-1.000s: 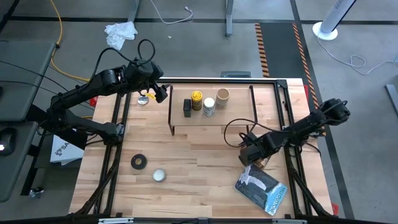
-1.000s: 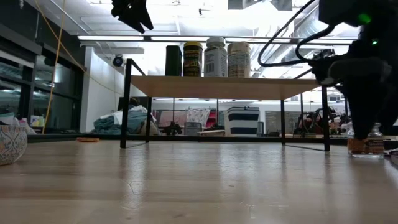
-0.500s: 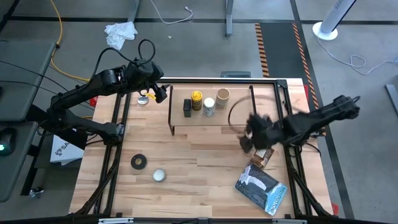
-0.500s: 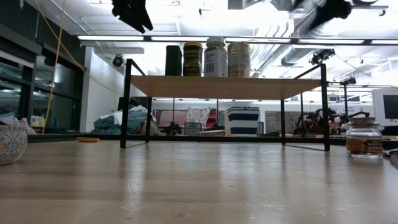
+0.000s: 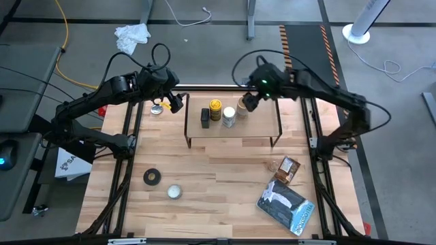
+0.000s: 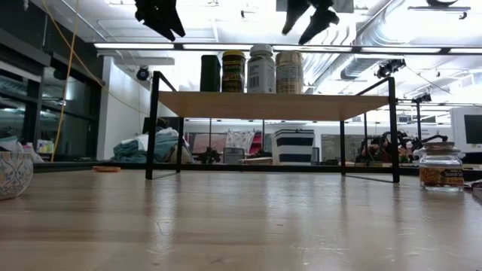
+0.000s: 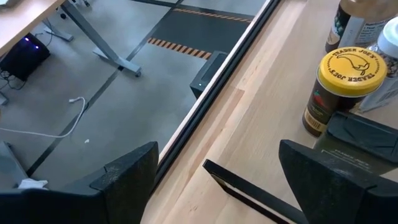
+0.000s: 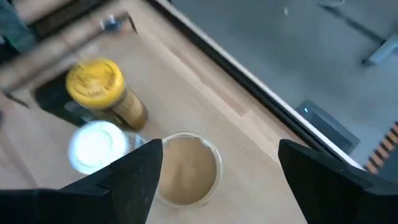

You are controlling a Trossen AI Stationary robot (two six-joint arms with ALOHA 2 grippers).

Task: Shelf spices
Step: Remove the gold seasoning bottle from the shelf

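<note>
1. Two grippers are up over the back of the table. The right gripper (image 5: pixel 249 102) hovers at upper centre of the high view, fingers (image 8: pixel 134 180) spread wide and empty, directly above the tan-lidded jar (image 5: pixel 244 104).
2. That jar stands on the low rack with a light wood plank top and thin black wire legs (image 5: pixel 262 126), alongside the white-capped bottle (image 5: pixel 229 116), the yellow-lidded jar (image 5: pixel 215 108) and the dark bottle (image 5: pixel 205 117), all bunched on the plank's left half.
3. The left gripper (image 5: pixel 178 101) hangs just past the rack's left end, its jaws parted with nothing between them.
4. Off the rack, lower right of the high view, a tiny clear-topped glass jar (image 5: pixel 273 165) sits on the table just beside a flat brown packet (image 5: pixel 289 169).
5. Below them lies a blue-and-white package (image 5: pixel 285 205).
6. Lower left: a black tape roll (image 5: pixel 152 177) and a small round patterned bowl (image 5: pixel 174 192).
</note>
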